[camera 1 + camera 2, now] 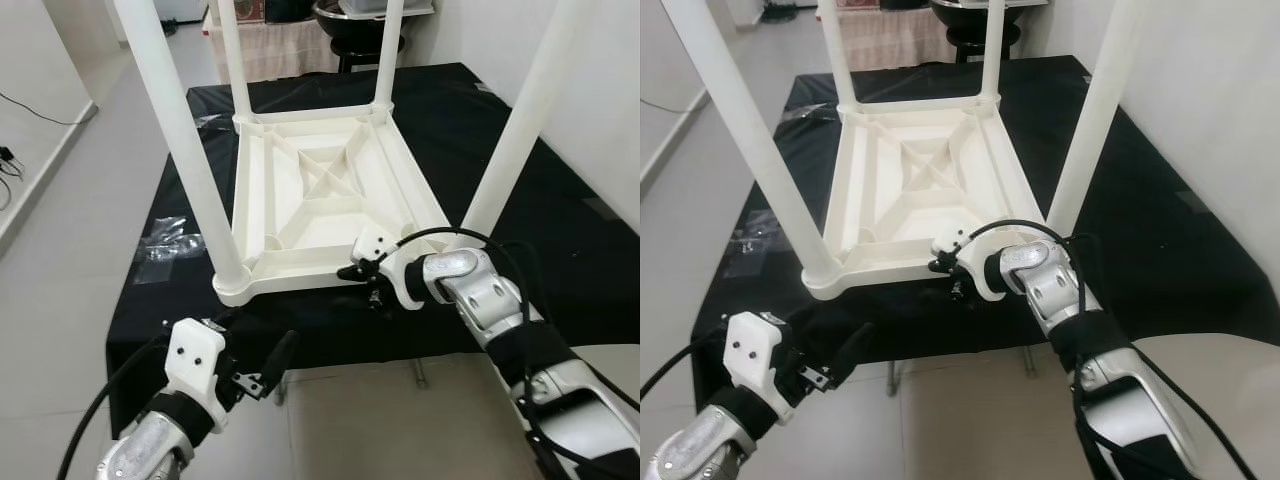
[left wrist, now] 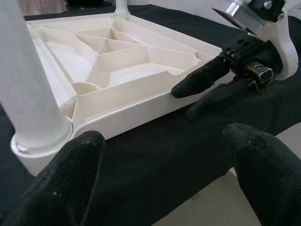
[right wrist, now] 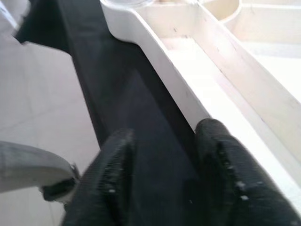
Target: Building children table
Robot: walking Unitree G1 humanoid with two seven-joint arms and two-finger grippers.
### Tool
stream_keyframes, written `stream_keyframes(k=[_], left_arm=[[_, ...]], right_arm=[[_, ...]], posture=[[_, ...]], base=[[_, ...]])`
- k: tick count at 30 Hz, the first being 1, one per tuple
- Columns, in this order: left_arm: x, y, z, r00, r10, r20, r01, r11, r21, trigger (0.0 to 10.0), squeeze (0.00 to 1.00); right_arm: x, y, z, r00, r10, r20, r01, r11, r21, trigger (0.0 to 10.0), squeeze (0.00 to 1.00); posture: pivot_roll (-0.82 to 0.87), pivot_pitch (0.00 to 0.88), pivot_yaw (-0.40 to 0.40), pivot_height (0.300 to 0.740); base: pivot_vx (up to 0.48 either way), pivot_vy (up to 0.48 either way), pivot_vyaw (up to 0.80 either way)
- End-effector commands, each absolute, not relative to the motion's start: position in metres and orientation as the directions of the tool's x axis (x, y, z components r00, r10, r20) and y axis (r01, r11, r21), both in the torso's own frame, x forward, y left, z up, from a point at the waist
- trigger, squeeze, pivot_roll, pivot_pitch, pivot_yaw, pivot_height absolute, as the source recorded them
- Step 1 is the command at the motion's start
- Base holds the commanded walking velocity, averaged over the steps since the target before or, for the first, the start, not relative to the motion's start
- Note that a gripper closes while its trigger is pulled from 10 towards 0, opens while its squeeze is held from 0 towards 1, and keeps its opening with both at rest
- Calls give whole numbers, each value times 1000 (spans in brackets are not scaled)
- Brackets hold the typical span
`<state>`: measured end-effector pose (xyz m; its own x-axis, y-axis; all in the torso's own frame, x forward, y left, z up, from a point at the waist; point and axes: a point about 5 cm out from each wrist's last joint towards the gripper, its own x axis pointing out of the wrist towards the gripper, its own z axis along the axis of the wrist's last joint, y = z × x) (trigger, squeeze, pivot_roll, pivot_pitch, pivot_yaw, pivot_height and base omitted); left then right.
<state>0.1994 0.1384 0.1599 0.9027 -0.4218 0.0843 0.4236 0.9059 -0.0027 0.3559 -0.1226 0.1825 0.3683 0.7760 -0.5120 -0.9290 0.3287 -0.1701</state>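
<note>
Left eye view: a white plastic children's table [image 1: 320, 195] lies upside down on a black cloth [image 1: 520, 180], its ribbed underside up and 4 white legs [image 1: 190, 150] rising out of frame, tops cut off. The right gripper [image 1: 372, 285] sits at the tabletop's near edge, close to the near-right corner; its fingertips are too small here to make out. The left gripper [image 1: 265, 365] is at the cloth's front edge. Crumpled clear plastic [image 1: 165, 240] lies on the cloth's left side.

Right eye view: same layout; a dark stool [image 1: 980, 40] behind is cropped.

Left wrist view: the left fingers [image 2: 66, 183] are spread wide apart, holding nothing, facing the rim.

Right wrist view: blurred; the right fingers [image 3: 221, 160] stand slightly apart, 1 against the rim's outer wall, gripping nothing.
</note>
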Motion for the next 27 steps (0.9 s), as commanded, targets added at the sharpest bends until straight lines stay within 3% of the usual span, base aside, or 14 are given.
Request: stream_keyframes(k=[1, 11, 20, 21, 24, 27], left_arm=[[198, 136, 160, 898, -430, 92, 433, 902, -10, 10000, 0], [198, 138, 160, 894, -438, 95, 441, 897, -17, 10000, 0], [197, 137, 160, 892, -441, 97, 445, 895, -20, 10000, 0], [197, 137, 160, 891, -442, 98, 446, 895, -21, 10000, 0], [197, 137, 160, 890, -444, 102, 448, 894, -24, 10000, 0], [198, 137, 160, 890, -444, 103, 449, 893, -23, 10000, 0]], right_arm=[[355, -118, 187, 338, 807, -485, -941, 295, -166, 0, 0], [355, -122, 178, 314, 757, -572, -949, 242, -201, 0, 0], [368, -126, 182, 412, 708, -573, -911, 339, -235, 0, 0], [373, -127, 185, 457, 687, -564, -888, 386, -250, 10000, 0], [380, -128, 188, 533, 645, -548, -842, 464, -274, 10000, 0], [382, -127, 189, 555, 632, -541, -828, 487, -280, 10000, 0]], posture=[[30, 170, 16, 740], [29, 160, 27, 740], [26, 155, 26, 740], [26, 155, 26, 740], [26, 153, 28, 740], [29, 150, 30, 740]], base=[[0, 0, 0], [0, 0, 0], [0, 0, 0], [0, 0, 0], [0, 0, 0], [0, 0, 0]])
